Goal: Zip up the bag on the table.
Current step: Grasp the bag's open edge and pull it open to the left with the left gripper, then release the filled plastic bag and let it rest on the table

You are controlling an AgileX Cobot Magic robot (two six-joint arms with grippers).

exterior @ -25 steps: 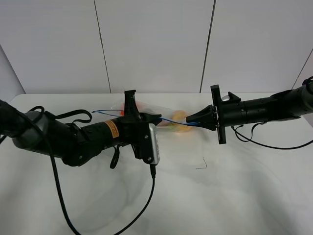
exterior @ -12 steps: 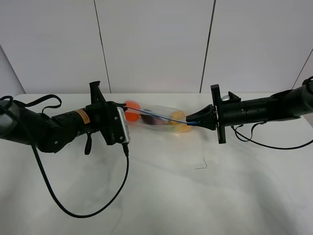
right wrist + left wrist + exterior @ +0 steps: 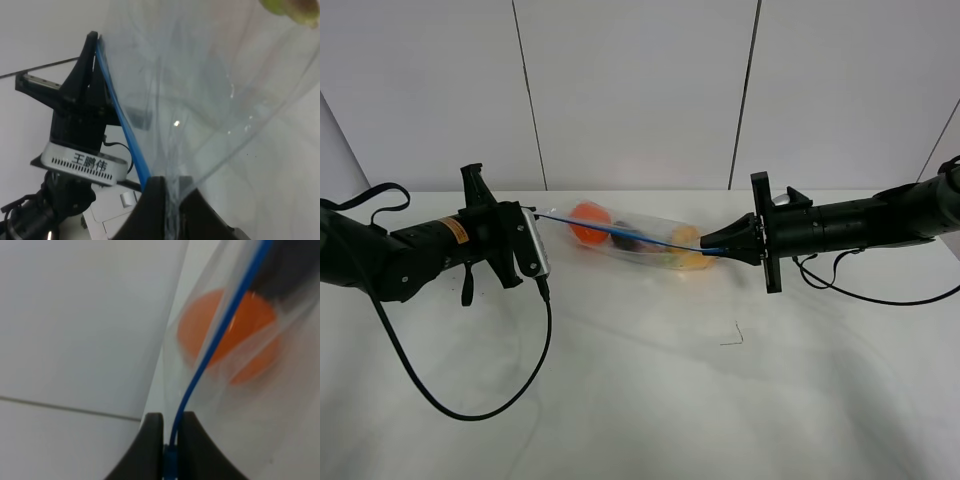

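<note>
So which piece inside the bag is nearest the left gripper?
The orange one; the purple piece and the yellow piece lie further toward the right gripper.

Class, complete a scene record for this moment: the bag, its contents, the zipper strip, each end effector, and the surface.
bag: clear plastic, held stretched between both end effectors
contents: orange item, dark purple item, yellow item
zipper strip: blue, a taut line from one end effector to the other
left end effector: shut on the strip's left end
right end effector: shut on the bag's right end
surface: white table
seal: cannot tell if closed
</note>
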